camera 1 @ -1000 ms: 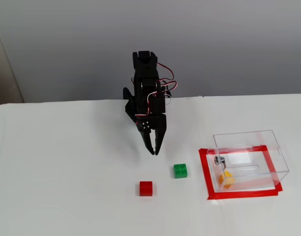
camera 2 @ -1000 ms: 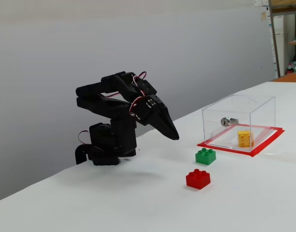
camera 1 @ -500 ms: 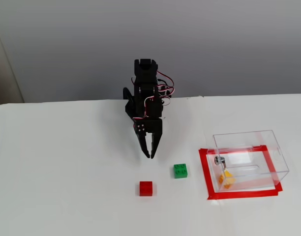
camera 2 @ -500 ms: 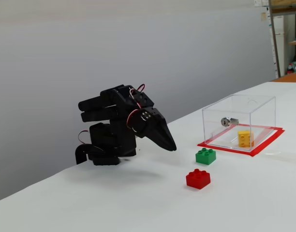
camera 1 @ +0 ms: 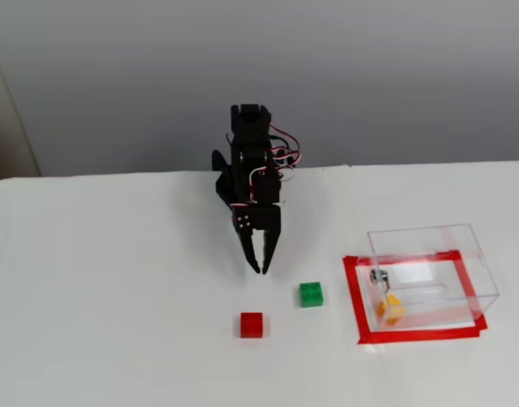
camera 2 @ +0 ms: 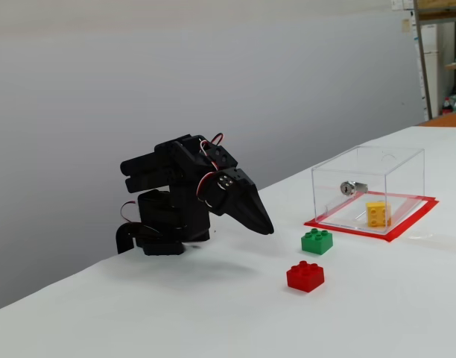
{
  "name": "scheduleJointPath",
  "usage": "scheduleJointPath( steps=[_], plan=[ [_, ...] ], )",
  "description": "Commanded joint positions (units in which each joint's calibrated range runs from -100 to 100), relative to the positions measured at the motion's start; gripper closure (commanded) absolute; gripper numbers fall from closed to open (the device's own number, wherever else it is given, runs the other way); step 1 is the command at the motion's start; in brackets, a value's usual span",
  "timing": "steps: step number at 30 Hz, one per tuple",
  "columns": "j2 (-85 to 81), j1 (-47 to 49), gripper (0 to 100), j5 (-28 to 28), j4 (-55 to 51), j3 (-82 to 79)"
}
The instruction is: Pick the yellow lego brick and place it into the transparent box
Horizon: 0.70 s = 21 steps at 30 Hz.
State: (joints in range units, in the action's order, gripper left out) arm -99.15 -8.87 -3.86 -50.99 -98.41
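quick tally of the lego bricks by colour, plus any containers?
Yellow-orange plastic lego brick, inside the box: 1
Green plastic lego brick, on the table: 1
Red plastic lego brick, on the table: 1
Clear plastic rectangular box: 1
Total: 4

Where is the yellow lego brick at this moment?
The yellow lego brick lies inside the transparent box, at the right in both fixed views, right of the green brick and apart from the gripper.
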Motion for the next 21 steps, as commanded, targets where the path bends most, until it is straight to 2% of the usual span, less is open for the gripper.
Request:
scheduleJointPath(
  steps=[1,21],
  plan=[
    [-0.59,1.36,98,0.41,0.94,-0.77],
    [-0.51,4.99,98,0.31,0.42,-0.77]
  ],
)
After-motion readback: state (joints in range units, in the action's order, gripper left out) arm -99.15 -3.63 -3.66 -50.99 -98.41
